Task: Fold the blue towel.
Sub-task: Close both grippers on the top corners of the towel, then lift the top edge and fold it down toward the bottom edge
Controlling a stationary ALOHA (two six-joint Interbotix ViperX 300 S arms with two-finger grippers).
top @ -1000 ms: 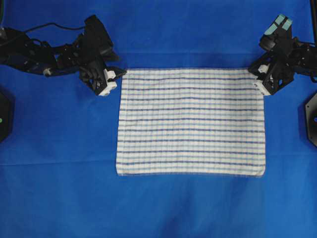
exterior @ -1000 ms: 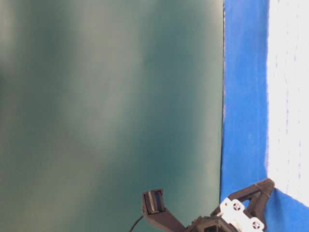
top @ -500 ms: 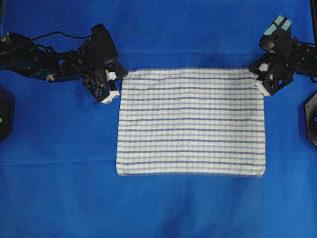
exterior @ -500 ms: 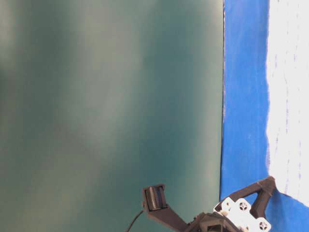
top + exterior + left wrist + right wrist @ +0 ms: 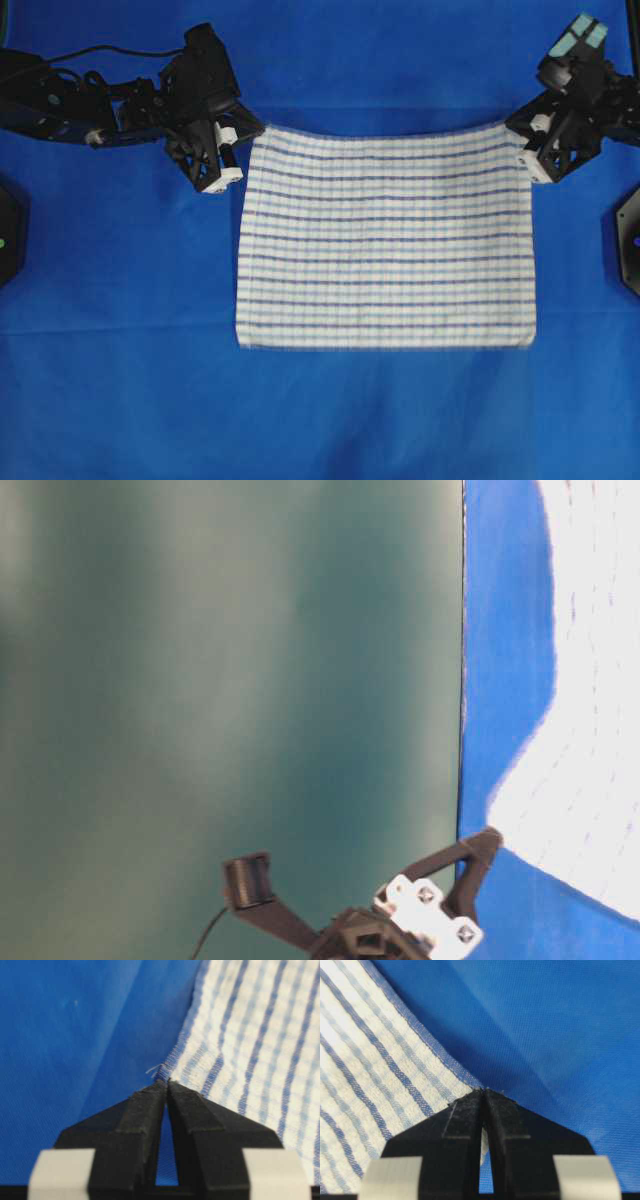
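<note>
Both hands are pinched on the blue towel (image 5: pixel 385 240)'s far corners, left hand (image 5: pixel 250 140) and right hand (image 5: pixel 515 135), probably so that edge can lift and fold evenly.

The blue towel (image 5: pixel 385 240) is white with dark-blue stripes, lying on a solid-blue sheet (image 5: pixel 120 380).
</note>
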